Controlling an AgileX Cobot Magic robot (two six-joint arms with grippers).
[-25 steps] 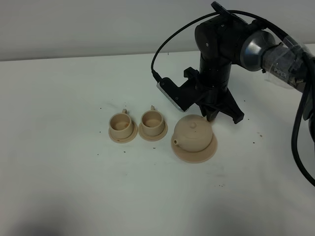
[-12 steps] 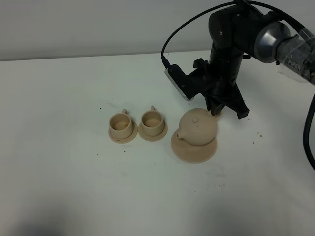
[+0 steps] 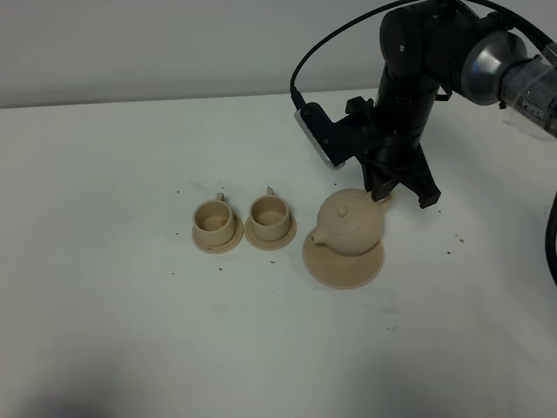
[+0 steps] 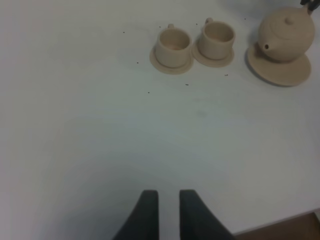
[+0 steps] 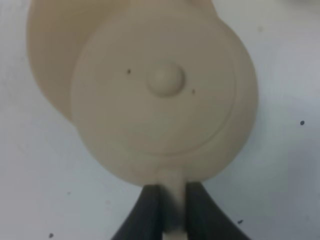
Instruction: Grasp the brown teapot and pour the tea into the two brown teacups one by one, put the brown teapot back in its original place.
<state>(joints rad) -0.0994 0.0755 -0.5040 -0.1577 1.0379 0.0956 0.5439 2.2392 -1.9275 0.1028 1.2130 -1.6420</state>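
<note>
Grip on the loop handle explains the whole pose. The right fingers (image 5: 149,207) are pinched nearly together on the thin handle (image 5: 172,197) of the brown teapot (image 3: 351,225). They reach it from above at the pot's rear, so the spout (image 3: 315,241) points away from the arm and toward the two brown teacups (image 4: 173,46). The pot sits off-centre over its saucer plate (image 3: 335,272), and in the right wrist view the plate shows beyond one edge of the body. It is therefore judged to hang just clear of the plate rather than rest squarely on it, though contact cannot be ruled out. Holding by the handle leaves the lid knob (image 5: 166,78) and spout free for tipping.

The cup nearer the pot (image 3: 269,212) stands just beside the plate on its own small saucer, with the other cup (image 3: 215,219) just beside that. Both are upright, and no tea shows in either. Nothing stands between spout and cups. The left fingers (image 4: 147,212) hang over the bench (image 3: 130,331), well apart from the crockery, slightly parted and holding nothing. Dark specks dot the bench around the saucers. The likely concern is the narrow hold: the pot may swing on so slim a handle as it tilts.
</note>
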